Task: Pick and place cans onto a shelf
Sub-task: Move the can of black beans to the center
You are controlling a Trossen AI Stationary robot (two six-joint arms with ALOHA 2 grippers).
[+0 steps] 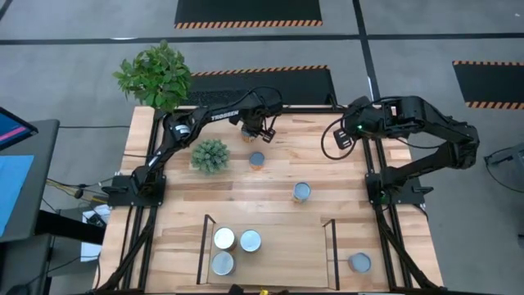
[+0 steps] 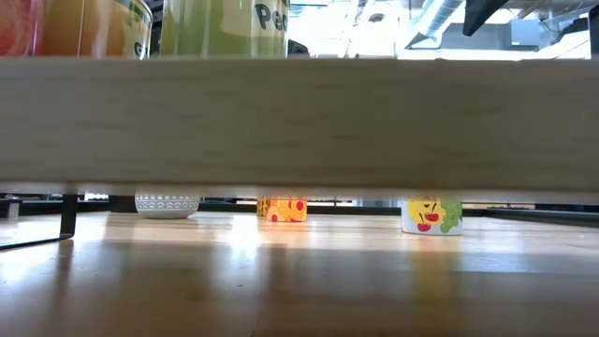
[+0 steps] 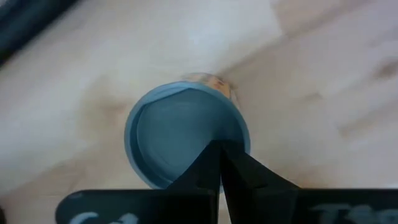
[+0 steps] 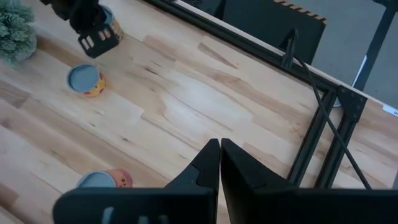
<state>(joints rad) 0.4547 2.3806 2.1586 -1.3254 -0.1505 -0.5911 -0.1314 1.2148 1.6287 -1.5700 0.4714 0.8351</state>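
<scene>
Three cans (image 1: 223,238) (image 1: 250,240) (image 1: 222,263) stand on the shelf (image 1: 278,246) at the table's near edge. More cans stand upright on the tabletop: one mid-table (image 1: 257,159), one right of it (image 1: 302,192), one beside the shelf (image 1: 359,262). Near the far edge, a blue-topped can (image 3: 186,134) stands under my left gripper (image 3: 219,149), which is shut and points down over it (image 1: 256,131). My right gripper (image 4: 219,146) hangs shut and holds nothing, high over the table's far right (image 1: 344,131). My left gripper's shut fingertips (image 3: 211,155) stand over the can's top near its rim (image 3: 233,140), coming from above. Whether they touch the top I cannot tell.
A small plant in a white pot (image 1: 210,156) stands just left of the mid-table can. A bigger plant (image 1: 155,74) stands beyond the far left corner. Bare wood lies between the shelf and the loose cans. Dark upright brackets (image 1: 205,246) (image 1: 332,246) flank the shelf.
</scene>
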